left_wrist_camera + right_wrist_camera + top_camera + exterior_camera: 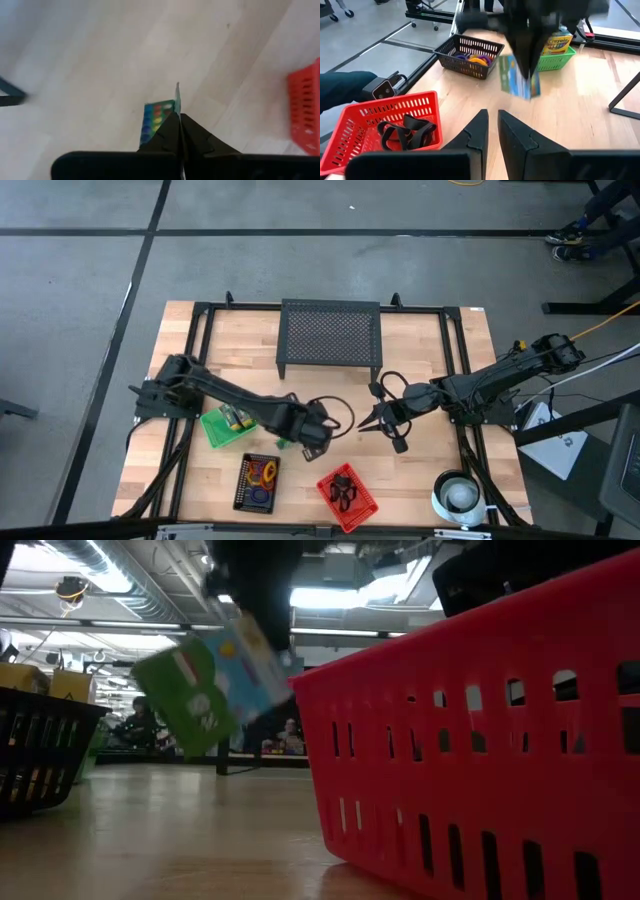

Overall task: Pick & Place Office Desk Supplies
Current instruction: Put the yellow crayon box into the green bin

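Observation:
My left gripper hangs above the middle of the table, shut on a flat green-and-blue crayon box. The box also shows in the low view, clear of the wood. More yellow-and-green boxes stand in a green basket. Orange and purple rings lie in a black basket, and black clips lie in a red basket. My right gripper waits right of centre, pointing at the left one. Its fingers stand a narrow gap apart with nothing between them. My left gripper pinches the crayon box by its upper end between its two fingers. The fingers come steeply from above. The box hangs tilted below them, lifted clear of the table.
A large black mesh stand sits at the table's far middle. A white round roll lies at the near right corner. Bare wood lies between the baskets and the mesh stand.

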Robot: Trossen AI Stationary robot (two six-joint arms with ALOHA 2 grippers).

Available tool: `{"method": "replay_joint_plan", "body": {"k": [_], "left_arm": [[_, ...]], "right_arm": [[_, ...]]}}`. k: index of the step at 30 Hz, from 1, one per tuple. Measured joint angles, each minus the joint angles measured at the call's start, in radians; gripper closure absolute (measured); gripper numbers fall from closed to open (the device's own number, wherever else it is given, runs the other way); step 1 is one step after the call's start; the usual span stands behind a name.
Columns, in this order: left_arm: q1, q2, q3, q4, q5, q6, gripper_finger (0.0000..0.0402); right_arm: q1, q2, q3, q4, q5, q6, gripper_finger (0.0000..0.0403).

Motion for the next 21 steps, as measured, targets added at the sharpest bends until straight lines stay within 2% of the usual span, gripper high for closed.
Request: {"method": "replay_joint_plan", "body": {"k": [10,15,18,21], "left_arm": [[-0.199,-0.159,0.000,-0.012,-0.402,-0.069,0.0400],[-0.300,-0.190,0.001,-0.082,-0.632,-0.142,0.0399],[-0.342,-0.190,0.001,-0.179,-0.698,-0.257,0.0400],[-0.370,-0.190,0.000,-0.307,-0.705,-0.420,0.0399]], "right_arm": [[0.000,0.000,0.000,-0.002,0.008,0.016,0.0358],[0.000,0.000,0.000,-0.002,0.008,0.039,0.0358],[0.000,0.000,0.000,-0.002,0.008,0.052,0.0358],[0.000,0.000,0.000,-0.001,0.008,0.066,0.0358]]}}
